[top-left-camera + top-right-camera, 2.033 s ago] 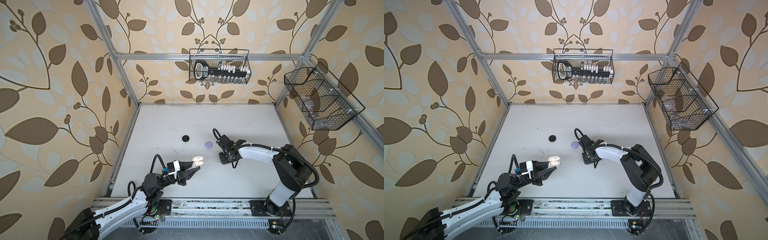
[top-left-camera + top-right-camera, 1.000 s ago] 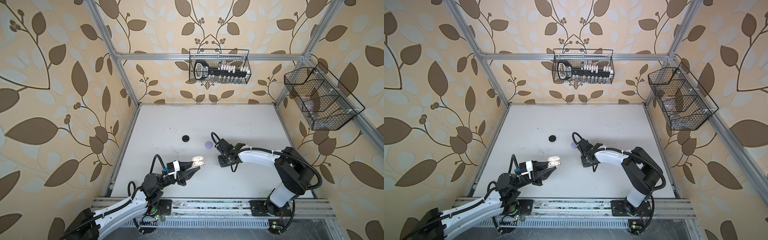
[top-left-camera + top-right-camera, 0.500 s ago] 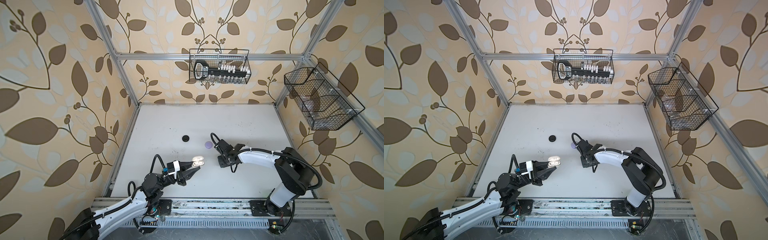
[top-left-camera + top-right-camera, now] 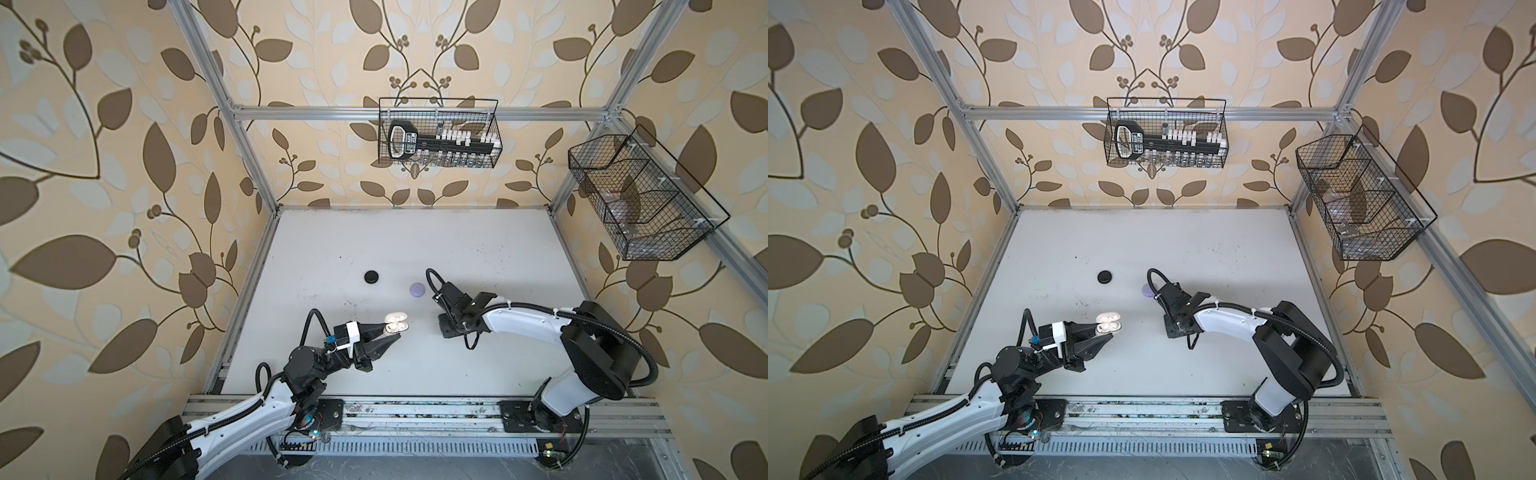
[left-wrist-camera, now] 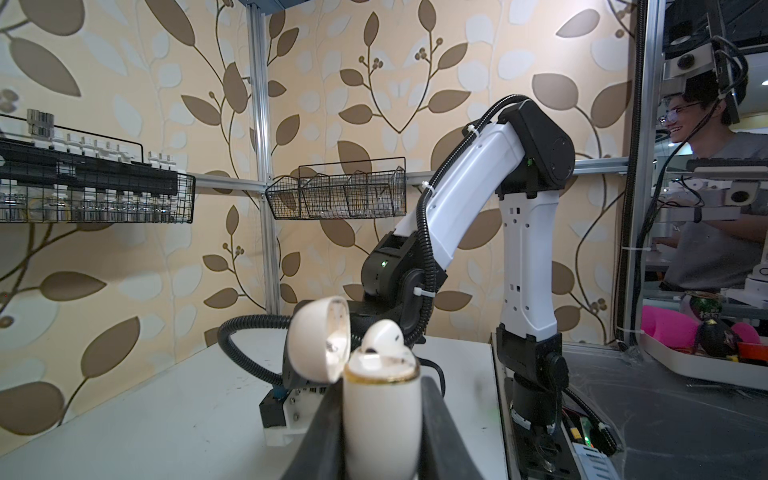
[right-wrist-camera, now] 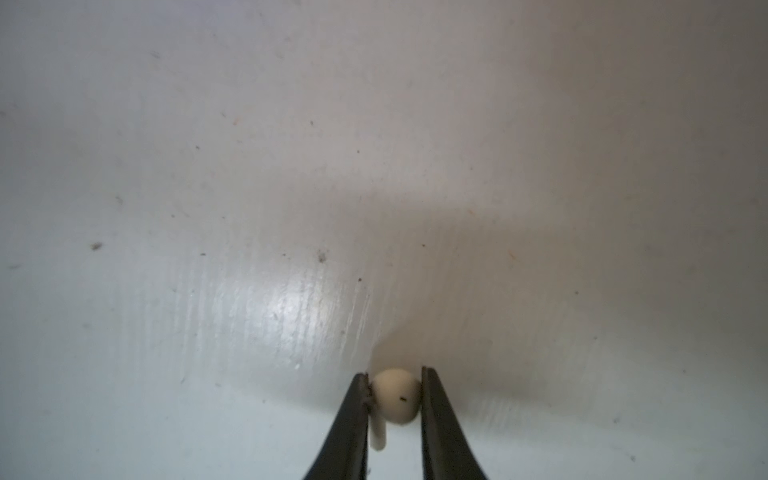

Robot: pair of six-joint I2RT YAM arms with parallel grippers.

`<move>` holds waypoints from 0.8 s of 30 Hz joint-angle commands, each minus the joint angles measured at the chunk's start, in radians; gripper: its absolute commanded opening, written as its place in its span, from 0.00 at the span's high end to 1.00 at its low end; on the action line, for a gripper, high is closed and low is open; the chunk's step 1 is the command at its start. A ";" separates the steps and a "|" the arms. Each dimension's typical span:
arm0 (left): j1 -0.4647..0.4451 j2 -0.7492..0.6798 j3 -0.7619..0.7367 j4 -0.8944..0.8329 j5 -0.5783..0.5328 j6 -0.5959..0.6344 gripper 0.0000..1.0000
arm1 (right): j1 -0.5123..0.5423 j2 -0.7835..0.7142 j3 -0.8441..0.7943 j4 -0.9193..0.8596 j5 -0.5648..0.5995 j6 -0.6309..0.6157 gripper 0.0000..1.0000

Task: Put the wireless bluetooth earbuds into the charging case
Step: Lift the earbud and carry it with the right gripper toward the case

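Left gripper (image 4: pixel 395 332) near front edge of bench (image 4: pixel 498 249), left of middle, jaws clamped on cream-white charging case (image 5: pixel 380 415). Case upright, lid (image 5: pixel 320 338) hinged open, 1 cream-white earbud (image 5: pixel 382 332) seated inside, head poking above rim. Black round case (image 4: pixel 371 276) lies closed about mid-bench. Lavender round case (image 4: pixel 417 289) to its right, just beside right arm's wrist. Right gripper (image 6: pixel 395 374) points down at bench, right of middle, jaws narrowed onto 2nd cream-white earbud (image 6: pixel 395 399) at bench surface, both fingers touching its head, stem beside 1 finger.
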 commanded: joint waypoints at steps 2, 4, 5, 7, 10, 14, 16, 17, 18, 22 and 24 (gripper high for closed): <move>0.001 0.001 -0.036 0.059 0.012 -0.008 1.00 | 0.014 -0.139 -0.014 0.028 0.021 0.053 0.81; 0.001 0.003 -0.035 0.059 0.012 -0.009 1.00 | 0.027 -0.207 -0.023 0.043 0.045 0.072 0.81; 0.001 0.005 -0.034 0.060 0.013 -0.009 1.00 | 0.034 -0.247 -0.029 0.050 0.059 0.084 0.82; 0.001 0.012 -0.033 0.065 0.012 -0.012 1.00 | 0.050 -0.332 -0.045 0.065 0.089 0.100 0.82; 0.001 0.032 -0.028 0.076 0.015 -0.016 1.00 | 0.076 -0.470 -0.072 0.093 0.137 0.116 0.82; 0.001 0.078 -0.014 0.106 0.028 -0.026 1.00 | 0.107 -0.611 -0.101 0.140 0.159 0.115 0.82; 0.000 0.112 -0.006 0.129 0.037 -0.034 1.00 | 0.121 -0.654 -0.110 0.158 0.169 0.115 0.82; 0.000 0.131 -0.004 0.144 0.041 -0.038 1.00 | 0.132 -0.673 -0.115 0.170 0.179 0.115 0.83; 0.000 0.154 -0.001 0.163 0.042 -0.042 1.00 | 0.142 -0.690 -0.122 0.185 0.187 0.114 0.84; 0.000 0.246 0.013 0.239 0.047 -0.063 1.00 | 0.213 -0.752 -0.163 0.293 0.224 0.092 0.87; 0.000 0.291 0.020 0.278 0.056 -0.076 1.00 | 0.272 -0.768 -0.172 0.346 0.264 0.071 0.87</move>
